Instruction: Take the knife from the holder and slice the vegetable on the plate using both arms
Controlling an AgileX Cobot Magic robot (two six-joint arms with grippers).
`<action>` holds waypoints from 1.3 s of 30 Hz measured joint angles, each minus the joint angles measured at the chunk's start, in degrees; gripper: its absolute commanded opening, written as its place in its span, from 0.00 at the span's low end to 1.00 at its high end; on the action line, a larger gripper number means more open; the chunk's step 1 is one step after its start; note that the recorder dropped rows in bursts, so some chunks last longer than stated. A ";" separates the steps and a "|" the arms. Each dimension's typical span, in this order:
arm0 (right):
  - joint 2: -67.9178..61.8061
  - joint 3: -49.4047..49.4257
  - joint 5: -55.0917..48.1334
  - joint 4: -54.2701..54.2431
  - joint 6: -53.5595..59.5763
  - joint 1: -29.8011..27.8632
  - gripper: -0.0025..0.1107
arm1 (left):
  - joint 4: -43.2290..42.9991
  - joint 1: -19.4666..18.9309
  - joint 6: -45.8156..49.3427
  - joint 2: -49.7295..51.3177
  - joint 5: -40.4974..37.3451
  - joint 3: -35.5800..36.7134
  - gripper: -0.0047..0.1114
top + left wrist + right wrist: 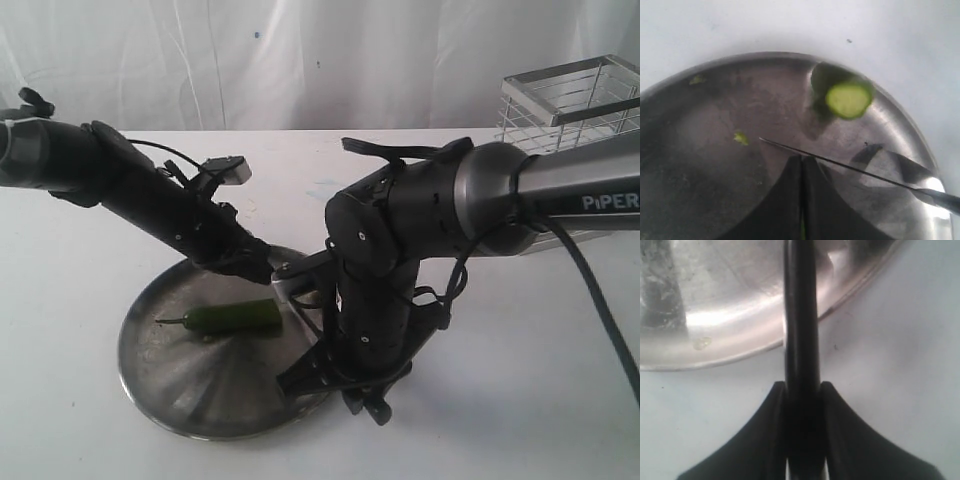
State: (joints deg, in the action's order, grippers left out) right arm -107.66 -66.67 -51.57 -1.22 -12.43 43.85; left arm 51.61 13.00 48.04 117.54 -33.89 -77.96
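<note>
- Knife (801, 315) handle sits clamped in the right gripper (802, 390), blade over the plate (160, 370).
- Vegetable (235, 318) lies on the plate.
- Left gripper (802, 165) fingers pressed together, holding nothing visible.

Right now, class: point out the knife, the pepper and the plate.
knife (855, 170): left wrist view, middle of the blade.
pepper (235, 318): exterior view, middle of its body.
plate (160, 385): exterior view, bare surface near the rim.
</note>
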 measured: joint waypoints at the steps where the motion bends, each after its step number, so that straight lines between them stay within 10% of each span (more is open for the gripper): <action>1: 0.00 0.00 -0.14 -0.09 0.00 -0.13 0.02 | -0.12 0.00 0.00 -0.77 -0.52 0.00 0.04; 26: 6.25 0.14 1.98 0.90 -10.91 0.57 0.02 | -5.66 0.11 5.31 -13.18 -4.34 4.27 0.04; 39: 3.12 2.53 6.08 -3.25 -19.50 6.86 0.02 | 0.89 0.11 11.98 -13.18 5.61 10.41 0.04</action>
State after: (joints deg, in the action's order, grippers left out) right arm -104.54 -64.14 -45.49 -4.47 -31.94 50.70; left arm 52.50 13.12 60.02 104.37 -28.29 -67.55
